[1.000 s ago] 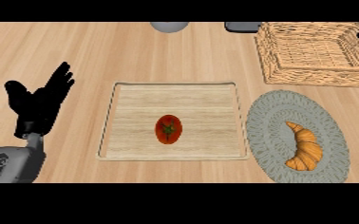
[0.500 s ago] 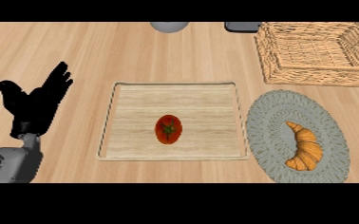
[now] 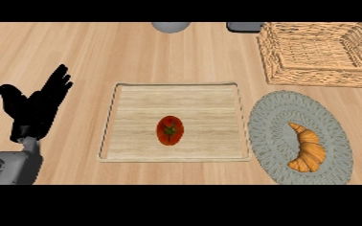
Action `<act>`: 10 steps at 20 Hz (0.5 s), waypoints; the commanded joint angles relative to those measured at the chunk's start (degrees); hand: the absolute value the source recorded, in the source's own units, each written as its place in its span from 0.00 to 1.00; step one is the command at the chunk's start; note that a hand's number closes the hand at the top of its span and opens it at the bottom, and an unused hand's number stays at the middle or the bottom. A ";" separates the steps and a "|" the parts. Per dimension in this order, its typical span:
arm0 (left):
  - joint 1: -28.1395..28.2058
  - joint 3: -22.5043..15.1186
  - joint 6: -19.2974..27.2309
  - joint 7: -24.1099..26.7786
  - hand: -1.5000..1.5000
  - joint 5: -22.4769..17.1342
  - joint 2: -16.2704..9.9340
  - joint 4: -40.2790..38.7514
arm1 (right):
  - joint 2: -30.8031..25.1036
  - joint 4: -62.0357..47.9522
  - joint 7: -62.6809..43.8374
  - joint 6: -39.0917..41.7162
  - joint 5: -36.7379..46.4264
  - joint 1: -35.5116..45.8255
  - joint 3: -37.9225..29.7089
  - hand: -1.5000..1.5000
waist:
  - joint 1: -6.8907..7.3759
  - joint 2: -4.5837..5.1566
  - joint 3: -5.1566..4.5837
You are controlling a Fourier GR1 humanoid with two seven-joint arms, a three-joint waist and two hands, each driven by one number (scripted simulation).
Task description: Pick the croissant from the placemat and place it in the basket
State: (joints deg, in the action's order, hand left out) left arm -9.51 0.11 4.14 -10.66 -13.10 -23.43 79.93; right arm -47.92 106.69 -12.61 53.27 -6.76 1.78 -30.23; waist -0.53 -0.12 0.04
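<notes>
Left hand (image 3: 37, 106) at view's left edge, fingers straight and spread, holding nothing, resting; croissant (image 3: 308, 148) well apart from it, far right, on grey placemat (image 3: 272, 124); hand edged slightly outward since a second ago, all else unmoved; wooden tray (image 3: 212, 100) in middle holds tomato (image 3: 170, 130); wicker basket (image 3: 283, 69) upper right, nothing in it; right hand unseen.

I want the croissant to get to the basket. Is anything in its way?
Nothing visible. The croissant lies on the placemat, and the basket sits just beyond it with only bare counter between. The tray with the tomato is off to the side.
</notes>
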 commanded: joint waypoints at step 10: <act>-1.65 -0.34 0.20 -1.88 0.50 2.66 3.40 1.03 | 18.41 -7.66 25.81 -17.82 31.30 -4.68 11.61 0.00 | 0.89 0.19 0.03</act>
State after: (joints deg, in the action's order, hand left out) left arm -10.65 0.77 3.23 -10.76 -11.55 -21.74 79.14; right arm -33.86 102.90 8.56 41.79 17.28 -4.01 -23.49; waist 0.01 0.05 0.08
